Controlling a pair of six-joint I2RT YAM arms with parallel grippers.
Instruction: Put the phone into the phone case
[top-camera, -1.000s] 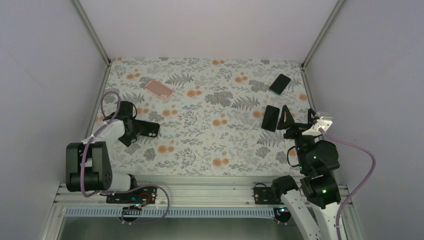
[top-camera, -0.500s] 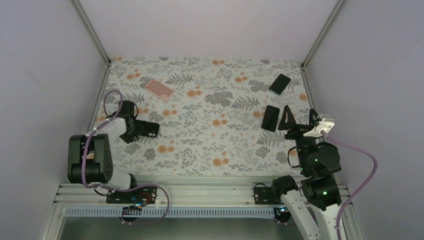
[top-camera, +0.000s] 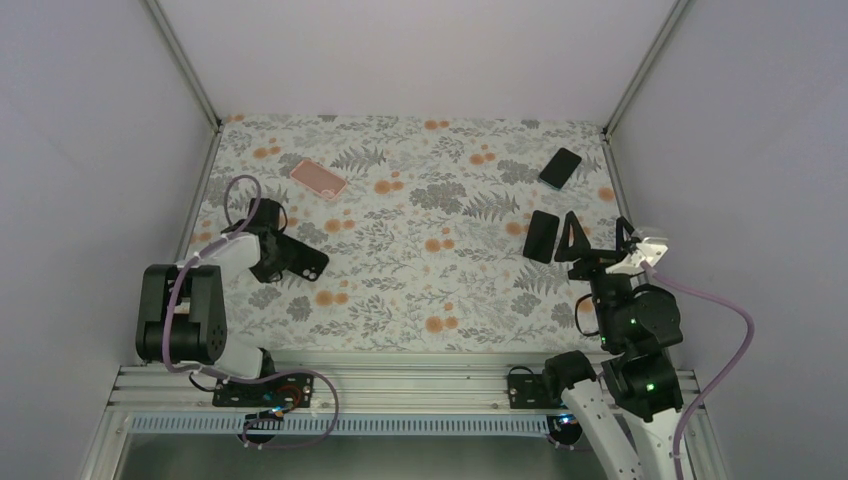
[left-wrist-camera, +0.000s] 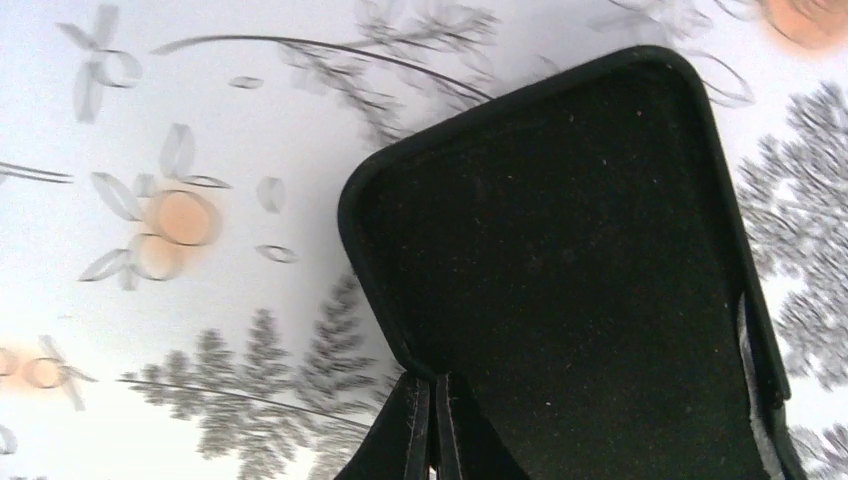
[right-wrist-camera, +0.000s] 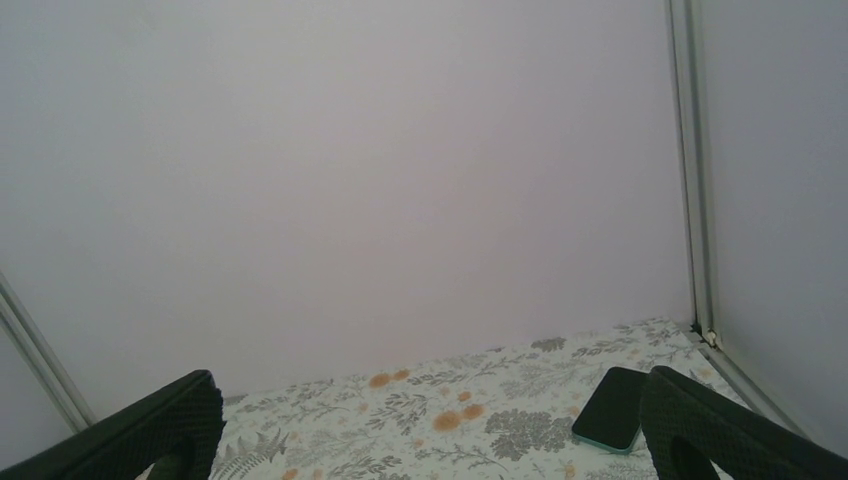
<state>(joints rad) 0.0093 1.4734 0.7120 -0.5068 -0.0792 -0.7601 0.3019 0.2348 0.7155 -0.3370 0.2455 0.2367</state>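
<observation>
A black phone case (top-camera: 303, 262) lies open side up at the left of the flowered table (top-camera: 420, 290). Its dark lined inside (left-wrist-camera: 560, 280) fills the left wrist view. My left gripper (top-camera: 279, 250) is shut on the case's rim, the fingertips (left-wrist-camera: 432, 390) pinched together over its near edge. One dark phone (top-camera: 559, 167) lies at the far right; the right wrist view shows its teal edge (right-wrist-camera: 610, 408). A second dark phone (top-camera: 541, 236) lies just left of my right gripper (top-camera: 597, 238). That gripper is open and holds nothing (right-wrist-camera: 430, 400).
A pink phone-sized slab (top-camera: 318, 178) lies at the far left of the table. Grey walls enclose the table on three sides, with metal corner posts (top-camera: 630, 80). The arm bases stand on the rail (top-camera: 400, 385) at the near edge.
My left gripper has closed onto the black case's rim. The case has turned a little and shifted slightly right. The right arm has barely moved.
</observation>
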